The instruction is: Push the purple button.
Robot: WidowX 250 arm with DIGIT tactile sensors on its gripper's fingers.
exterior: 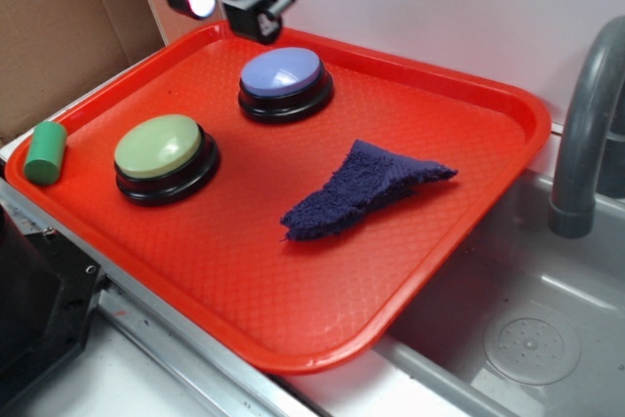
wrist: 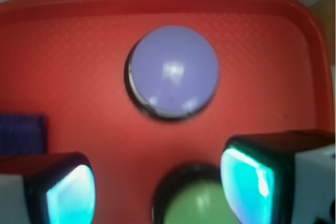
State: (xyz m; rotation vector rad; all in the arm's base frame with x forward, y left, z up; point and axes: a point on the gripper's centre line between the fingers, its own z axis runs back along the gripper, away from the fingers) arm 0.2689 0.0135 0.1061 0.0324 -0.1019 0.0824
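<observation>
end effector (wrist: 157, 192) open, above tray | purple button (exterior: 282, 74) on red tray (exterior: 293, 280) | sink (exterior: 508, 339) beside

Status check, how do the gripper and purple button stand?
Gripper open, empty, above tray's far edge. Purple button unpressed, uncovered. Cloth and green button off to the side.
</observation>
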